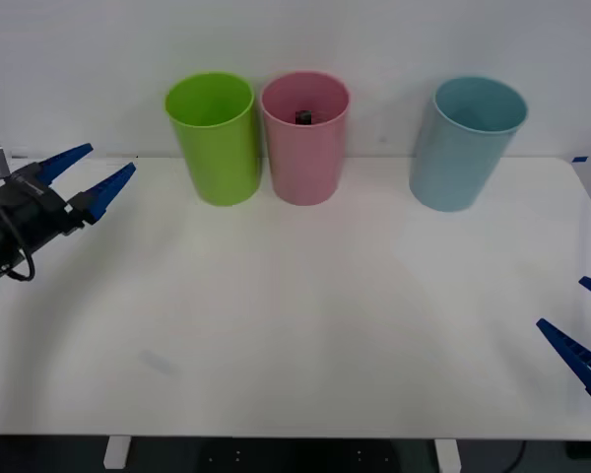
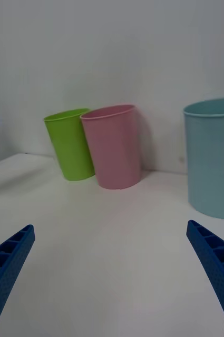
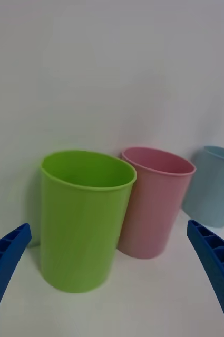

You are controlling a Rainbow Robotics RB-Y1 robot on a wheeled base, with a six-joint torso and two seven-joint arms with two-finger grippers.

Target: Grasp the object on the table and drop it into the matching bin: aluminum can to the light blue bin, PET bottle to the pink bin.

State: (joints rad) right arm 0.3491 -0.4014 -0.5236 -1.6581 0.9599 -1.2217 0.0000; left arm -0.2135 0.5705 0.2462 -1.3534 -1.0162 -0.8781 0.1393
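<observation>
A small dark PET bottle [image 1: 303, 117] lies inside the pink bin [image 1: 304, 148], only its top showing over the rim. The pink bin [image 2: 114, 150] [image 3: 154, 202] stands at the back of the white table [image 1: 295, 325], and the light blue bin [image 1: 463, 143] [image 2: 214, 158] [image 3: 214, 184] stands to its right. My left gripper [image 1: 91, 174] hovers open at the table's left edge, left of the bins, holding nothing. My right gripper [image 1: 583, 325] is open and raised at the front right edge, also holding nothing.
A lime green bin [image 1: 215, 138] [image 3: 83, 221] [image 2: 69, 143] stands just left of the pink one, nearest my left gripper. A white wall rises right behind the bins.
</observation>
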